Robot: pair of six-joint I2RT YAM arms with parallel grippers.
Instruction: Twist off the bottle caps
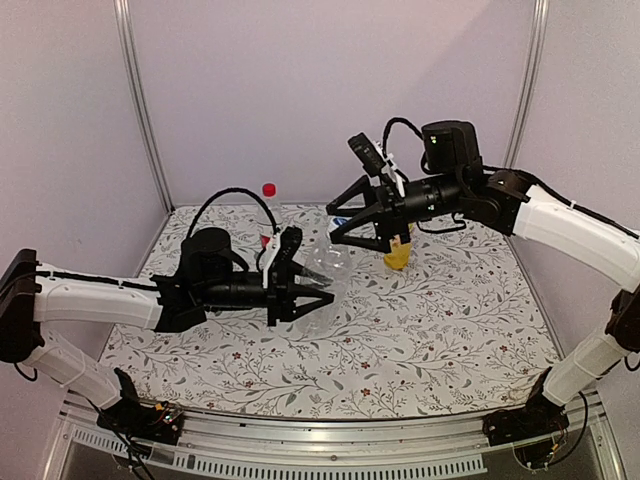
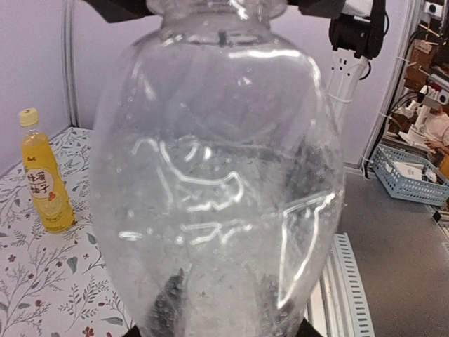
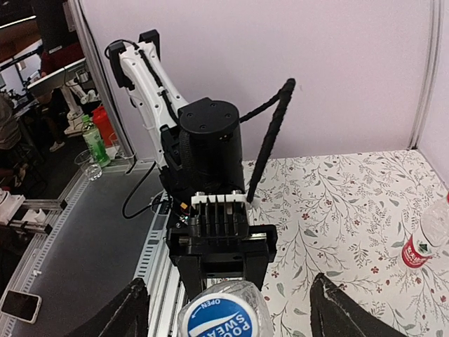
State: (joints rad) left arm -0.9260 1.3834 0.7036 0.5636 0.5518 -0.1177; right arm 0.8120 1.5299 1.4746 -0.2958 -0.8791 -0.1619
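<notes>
My left gripper [image 1: 312, 283] is shut on the clear unlabelled bottle [image 1: 328, 268] and holds it tilted above the table. That bottle fills the left wrist view [image 2: 217, 182], with the gripper [image 2: 217, 312] dim behind it. The blue cap [image 3: 221, 321] is on its neck and faces my right gripper [image 3: 228, 312], which is open with a finger on each side of the cap and not touching it. From above, the right gripper [image 1: 335, 225] is at the bottle's top. The yellow-orange bottle [image 2: 45, 175] stands upright with its yellow cap [image 2: 28, 116] on. The red-and-white labelled bottle [image 1: 268, 215] stands at the back with its red cap [image 1: 268, 189] on.
The yellow-orange bottle [image 1: 398, 252] stands just behind the right gripper. The labelled bottle [image 3: 421, 242] is at the right edge of the right wrist view. A floral cloth [image 1: 420, 320] covers the table. Frame posts [image 1: 140, 100] stand at the back corners.
</notes>
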